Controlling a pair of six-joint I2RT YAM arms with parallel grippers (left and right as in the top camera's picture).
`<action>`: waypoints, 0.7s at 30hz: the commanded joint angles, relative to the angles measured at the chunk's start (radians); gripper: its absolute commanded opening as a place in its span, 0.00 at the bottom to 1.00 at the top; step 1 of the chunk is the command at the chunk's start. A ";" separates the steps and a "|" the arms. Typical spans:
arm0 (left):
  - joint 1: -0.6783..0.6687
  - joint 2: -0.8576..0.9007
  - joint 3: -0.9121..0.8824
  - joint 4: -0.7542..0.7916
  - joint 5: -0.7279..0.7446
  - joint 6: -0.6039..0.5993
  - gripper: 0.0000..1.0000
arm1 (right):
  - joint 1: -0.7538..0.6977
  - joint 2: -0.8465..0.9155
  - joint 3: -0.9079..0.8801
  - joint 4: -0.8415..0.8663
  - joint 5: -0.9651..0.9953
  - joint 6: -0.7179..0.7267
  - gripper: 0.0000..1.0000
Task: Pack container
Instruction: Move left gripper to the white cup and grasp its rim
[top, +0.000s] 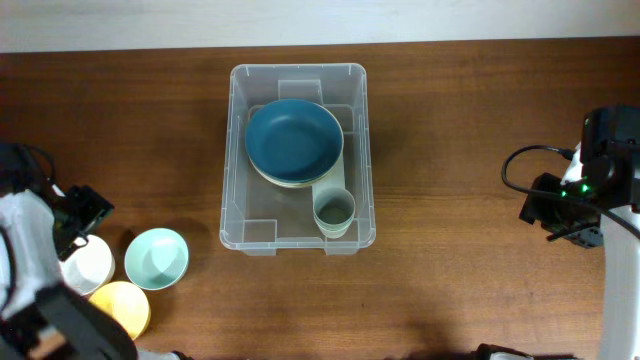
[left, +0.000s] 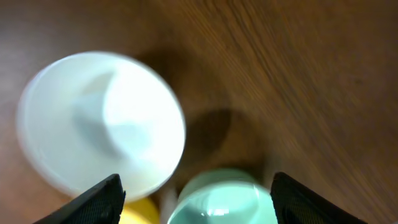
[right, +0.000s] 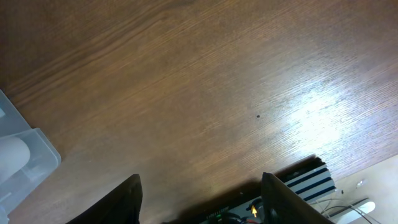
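Observation:
The clear plastic container (top: 298, 158) sits at the table's middle, holding a dark blue bowl (top: 294, 138) stacked on other bowls and a pale green cup (top: 334, 211). Its corner shows in the right wrist view (right: 25, 163). A white bowl (top: 88, 262), a mint bowl (top: 157, 257) and a yellow bowl (top: 122, 305) lie at the front left. My left gripper (left: 196, 202) is open above them, over the white bowl (left: 99, 124) and mint bowl (left: 227, 199). My right gripper (right: 200, 202) is open and empty over bare wood at the right.
The left arm (top: 30, 280) covers the front left corner. The right arm (top: 590, 195) and its cables stand at the right edge. A striped device (right: 308, 177) lies near the table's edge in the right wrist view.

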 joint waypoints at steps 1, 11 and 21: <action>0.003 0.109 -0.003 0.026 0.021 0.000 0.77 | -0.001 -0.014 0.000 -0.003 0.010 0.000 0.57; 0.003 0.238 -0.004 0.063 -0.087 0.000 0.76 | -0.001 -0.014 0.000 -0.003 0.010 0.000 0.57; 0.002 0.241 -0.004 0.103 -0.089 0.001 0.54 | -0.001 -0.014 0.000 -0.005 0.010 0.000 0.57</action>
